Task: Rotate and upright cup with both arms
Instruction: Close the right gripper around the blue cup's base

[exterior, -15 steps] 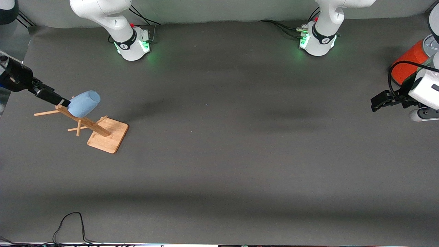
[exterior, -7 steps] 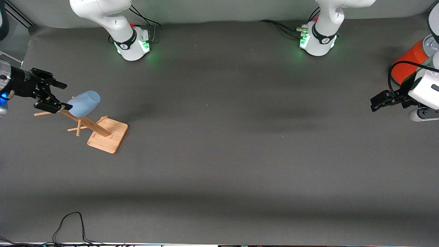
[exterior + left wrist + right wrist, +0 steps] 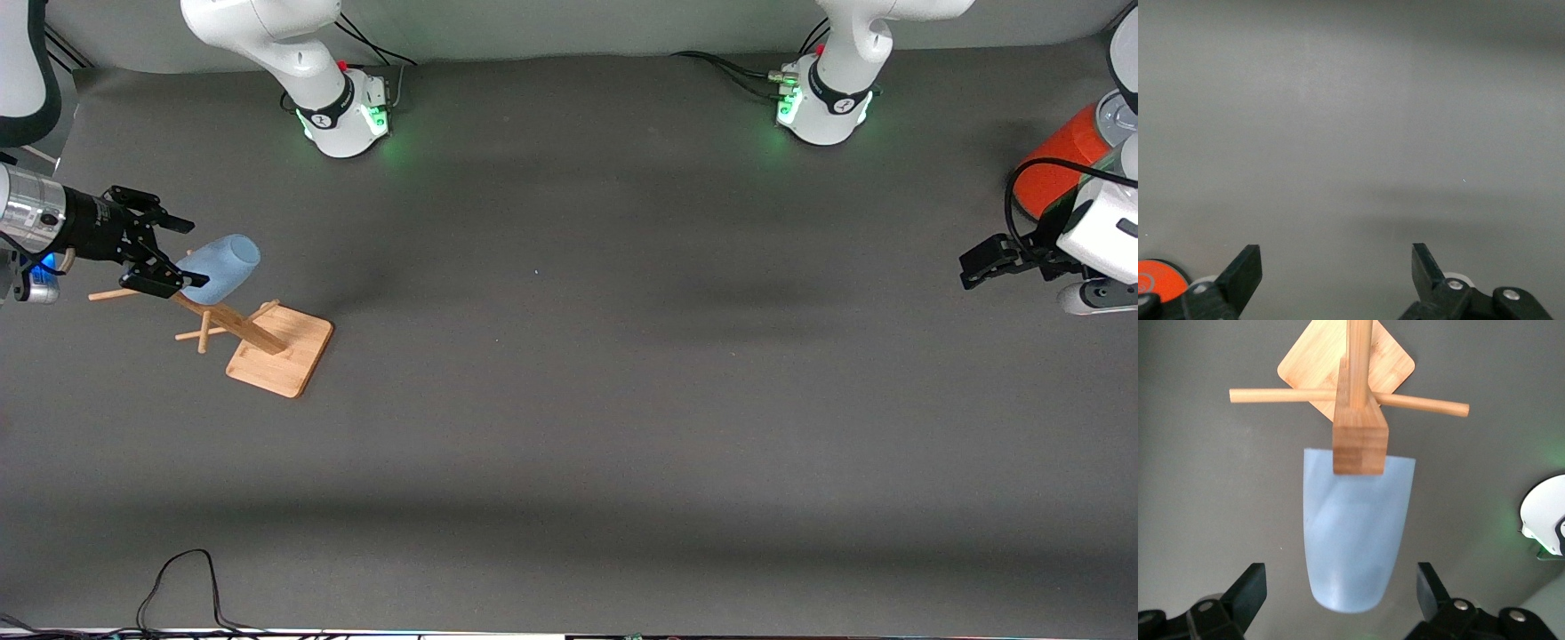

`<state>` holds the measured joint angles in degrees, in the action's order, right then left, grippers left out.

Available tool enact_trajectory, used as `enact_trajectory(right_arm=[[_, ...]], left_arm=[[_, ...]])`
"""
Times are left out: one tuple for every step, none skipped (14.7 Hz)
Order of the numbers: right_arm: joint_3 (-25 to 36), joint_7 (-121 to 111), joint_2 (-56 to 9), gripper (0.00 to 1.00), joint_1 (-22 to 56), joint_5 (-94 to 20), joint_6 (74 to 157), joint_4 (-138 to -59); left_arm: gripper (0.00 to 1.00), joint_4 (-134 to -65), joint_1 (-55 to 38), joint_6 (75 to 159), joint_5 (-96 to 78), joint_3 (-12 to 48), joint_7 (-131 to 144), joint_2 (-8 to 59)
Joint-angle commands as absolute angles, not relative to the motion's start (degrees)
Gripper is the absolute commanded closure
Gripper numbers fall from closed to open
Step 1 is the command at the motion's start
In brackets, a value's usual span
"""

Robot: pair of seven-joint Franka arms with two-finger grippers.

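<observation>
The light-blue cup hangs tilted on a wooden rack near the right arm's end of the table. In the right wrist view the cup runs from the rack's post toward the fingers. My right gripper is open, and its fingertips stand on either side of the cup's rounded end with a gap on each side. My left gripper waits open over the left arm's end of the table, with bare mat between its fingers.
An orange can with a silver top stands at the left arm's end, also in the left wrist view. A black cable loops by the table's front edge. The rack's side pegs stick out beside the right gripper.
The right gripper has turned at the wrist and moved in toward the cup, so its open fingers now straddle the cup's end. The left arm and the cup have not moved.
</observation>
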<state>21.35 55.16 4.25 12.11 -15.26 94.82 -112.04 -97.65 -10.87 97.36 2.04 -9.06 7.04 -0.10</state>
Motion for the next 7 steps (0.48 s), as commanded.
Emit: enact_trajectory(right_arm=[[21.9, 56.0, 4.7, 0.0, 12.1, -14.4, 98.0, -115.1], [21.9, 56.0, 4.9, 0.0, 12.1, -14.4, 99.1, -116.4], [21.9, 55.9, 5.2, 0.0, 12.1, -14.4, 100.3, -117.6], [21.9, 55.9, 5.2, 0.0, 12.1, -14.4, 100.9, -117.9], [21.9, 55.9, 4.8, 0.0, 12.1, -14.4, 101.2, -118.0], [21.9, 55.9, 4.9, 0.0, 12.1, -14.4, 102.3, -119.0], [21.9, 55.8, 5.2, 0.0, 12.1, -14.4, 103.8, -120.3]], left_arm=[[0.0, -96.9, -11.5, 96.4, 2.5, -9.5, 7.1, 0.1], [0.0, -96.9, -11.5, 96.4, 2.5, -9.4, 7.1, 0.1], [0.0, -96.9, -11.5, 96.4, 2.5, -9.5, 7.1, 0.1], [0.0, -96.9, -11.5, 96.4, 2.5, -9.5, 7.1, 0.2], [0.0, -96.9, -11.5, 96.4, 2.5, -9.5, 7.1, 0.2], [0.0, -96.9, -11.5, 96.4, 2.5, -9.5, 7.1, 0.2], [0.0, -96.9, -11.5, 96.4, 2.5, -9.4, 7.1, 0.3]])
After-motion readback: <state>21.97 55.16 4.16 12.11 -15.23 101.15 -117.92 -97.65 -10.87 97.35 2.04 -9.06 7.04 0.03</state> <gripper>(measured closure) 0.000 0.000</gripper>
